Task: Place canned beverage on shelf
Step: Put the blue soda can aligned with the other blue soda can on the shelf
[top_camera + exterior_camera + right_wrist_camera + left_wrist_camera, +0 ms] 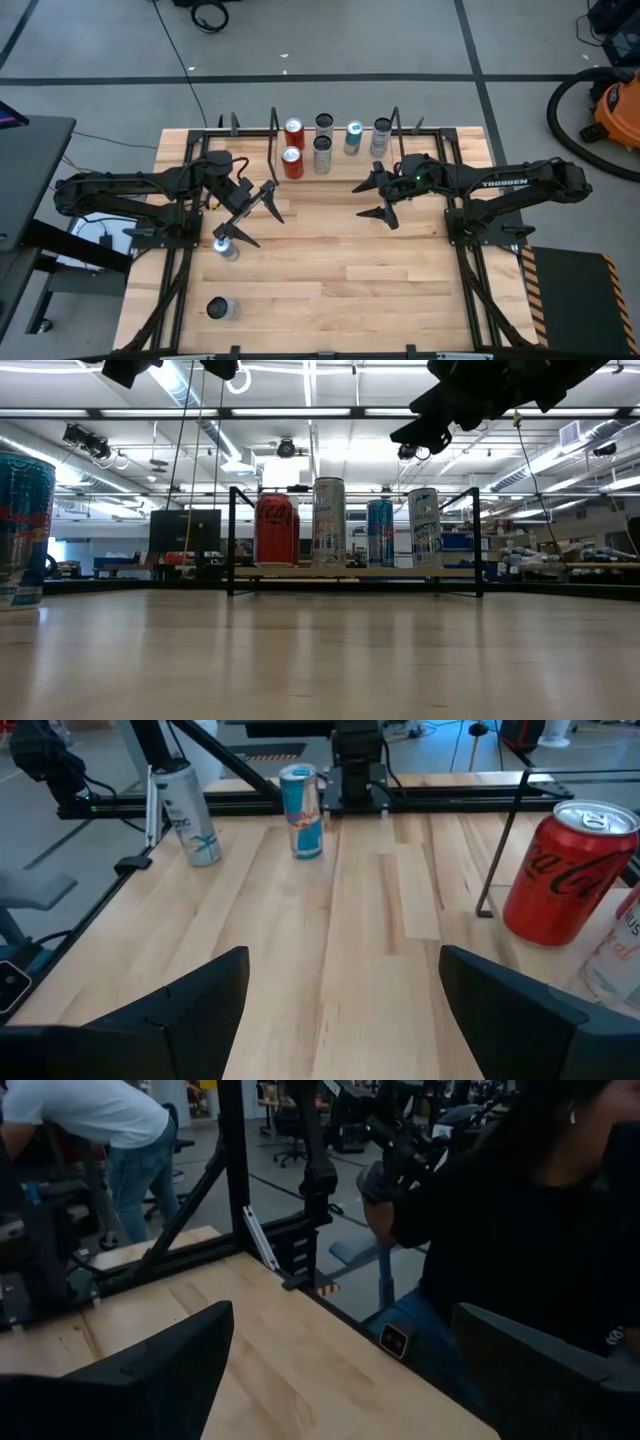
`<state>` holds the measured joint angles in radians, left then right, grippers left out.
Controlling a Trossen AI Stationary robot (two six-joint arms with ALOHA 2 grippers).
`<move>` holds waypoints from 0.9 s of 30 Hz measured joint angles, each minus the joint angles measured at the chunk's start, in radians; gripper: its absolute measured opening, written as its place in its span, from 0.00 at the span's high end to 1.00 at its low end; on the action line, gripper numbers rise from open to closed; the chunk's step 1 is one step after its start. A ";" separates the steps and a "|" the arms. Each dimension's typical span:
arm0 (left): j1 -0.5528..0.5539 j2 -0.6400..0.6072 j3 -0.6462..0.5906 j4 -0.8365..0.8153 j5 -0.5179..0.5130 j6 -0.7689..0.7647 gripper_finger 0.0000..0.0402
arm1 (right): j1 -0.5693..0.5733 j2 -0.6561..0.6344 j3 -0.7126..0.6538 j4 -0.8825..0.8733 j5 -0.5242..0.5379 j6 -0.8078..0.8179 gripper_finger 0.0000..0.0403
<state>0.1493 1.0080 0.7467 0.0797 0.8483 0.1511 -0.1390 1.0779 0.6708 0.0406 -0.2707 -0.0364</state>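
Observation:
The shelf [273,125] stands at the table's far middle, black rods around a wood board [350,572]. On it stand two red cans [292,162], silver cans [322,155] and blue-and-white cans [353,137]. A Red Bull can [226,247] stands upright on the table at the left and also shows in the right wrist view [300,810]. A silver can [220,308] stands nearer the front edge. My left gripper [255,222] is open and empty, high above the table beside the Red Bull can. My right gripper [358,200] is open and empty, in front of the shelf.
In the right wrist view a red cola can [570,870] stands beside a shelf rod [500,840]. Black rails [180,290] run along both table sides. A person in dark clothes [520,1230] stands close to the table's edge. Bare wood [360,280] lies at the middle and near right.

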 joint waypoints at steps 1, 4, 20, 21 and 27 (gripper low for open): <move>0.000 0.000 0.000 -0.006 0.000 0.006 0.06 | 0.000 0.000 0.000 0.000 0.000 0.000 0.17; 0.000 0.000 0.000 -0.003 0.000 0.025 0.06 | 0.000 0.000 0.000 0.000 0.000 0.000 0.17; 0.000 0.000 0.000 0.037 0.000 0.027 0.06 | 0.000 0.000 0.000 0.009 0.000 0.002 0.17; 0.000 0.000 0.000 0.037 0.000 0.025 0.06 | 0.000 0.000 0.000 0.009 0.000 0.007 0.17; 0.000 0.000 0.000 0.038 0.000 -0.008 0.06 | 0.000 0.000 0.000 -0.008 -0.001 0.014 0.17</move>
<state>0.1493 1.0080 0.7467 0.1177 0.8482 0.1428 -0.1390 1.0779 0.6712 0.0330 -0.2714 -0.0226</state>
